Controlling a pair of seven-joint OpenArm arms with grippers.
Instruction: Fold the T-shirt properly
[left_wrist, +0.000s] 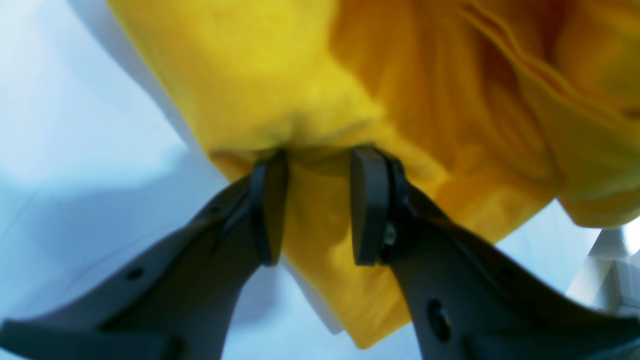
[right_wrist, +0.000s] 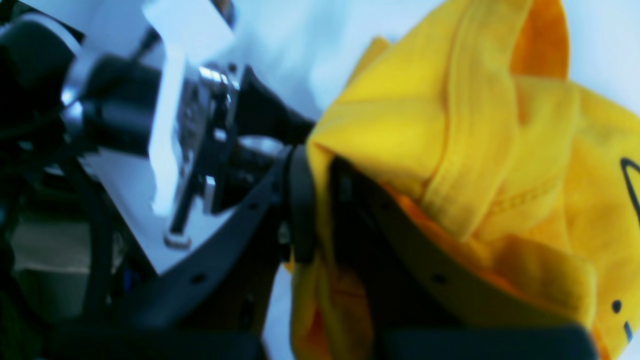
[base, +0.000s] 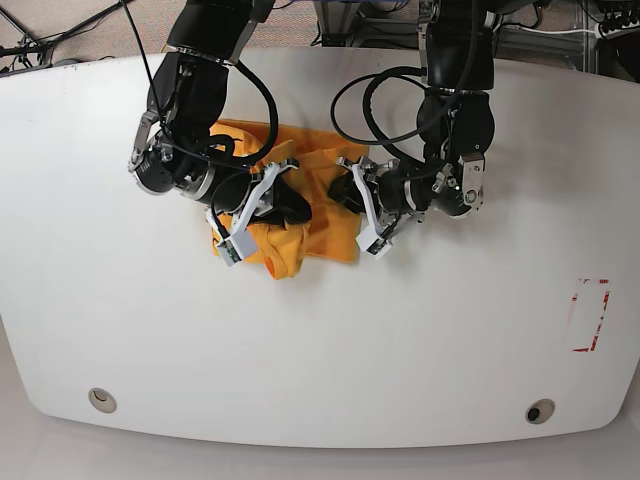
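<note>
The orange-yellow T-shirt (base: 285, 215) lies bunched in a heap on the white table (base: 420, 330), left of centre. My right gripper (right_wrist: 320, 165) is shut on a fold of the T-shirt (right_wrist: 450, 130) and cloth drapes over one finger; a bit of black lettering (right_wrist: 632, 185) shows at the edge. In the base view this gripper (base: 288, 205) sits in the middle of the heap. My left gripper (left_wrist: 320, 155) is partly shut, with a fold of the T-shirt (left_wrist: 280, 65) pinched between its fingers. In the base view it (base: 347, 190) is at the heap's right edge.
A red-outlined rectangle (base: 590, 315) is marked on the table at the right. Two round holes (base: 100, 398) (base: 540, 410) sit near the front edge. Cables and frames (base: 560, 30) stand behind the table. The two arms are close together over the shirt.
</note>
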